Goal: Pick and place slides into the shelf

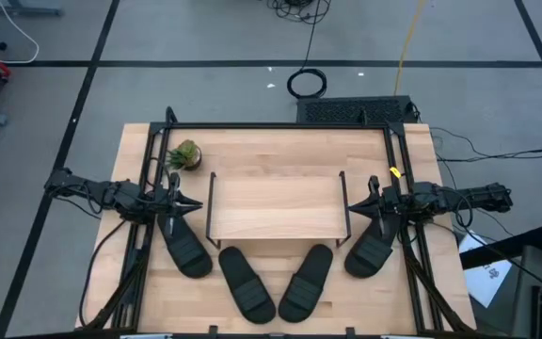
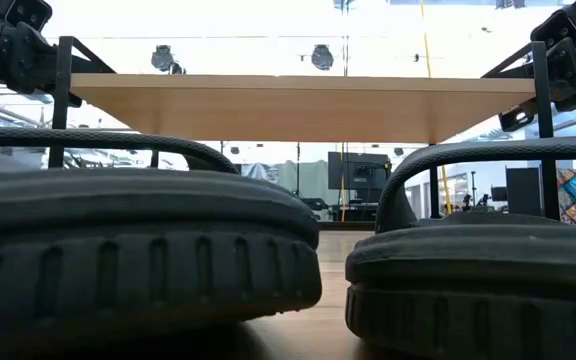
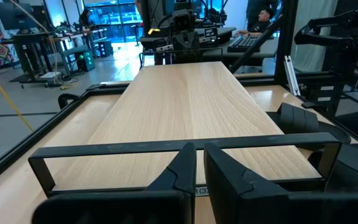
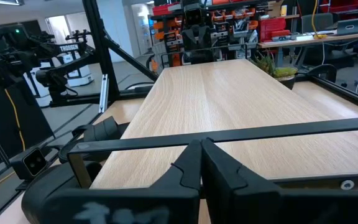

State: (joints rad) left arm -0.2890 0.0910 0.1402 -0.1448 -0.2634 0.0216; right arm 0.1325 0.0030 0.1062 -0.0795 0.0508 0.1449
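Several black slides lie sole-down on the table in front of the shelf: the outer ones [image 1: 184, 247] [image 1: 370, 250] and the inner ones [image 1: 246, 282] [image 1: 307, 281]. Two of them fill the low view [image 2: 128, 260] [image 2: 478, 280]. The shelf [image 1: 276, 207], a light wooden board [image 3: 191, 106] on black wire side frames, stands at the table's middle with nothing on top. My left gripper [image 1: 194, 202] [image 3: 199, 152] hovers shut and level at the shelf's left end. My right gripper [image 1: 351, 205] [image 4: 202, 146] hovers shut at its right end.
A small potted plant [image 1: 185, 155] stands at the table's far left, behind the shelf. A black metal frame [image 1: 280, 126] runs around the tabletop. A dark box [image 1: 356, 110] sits past the far edge. Bare wood lies behind the shelf.
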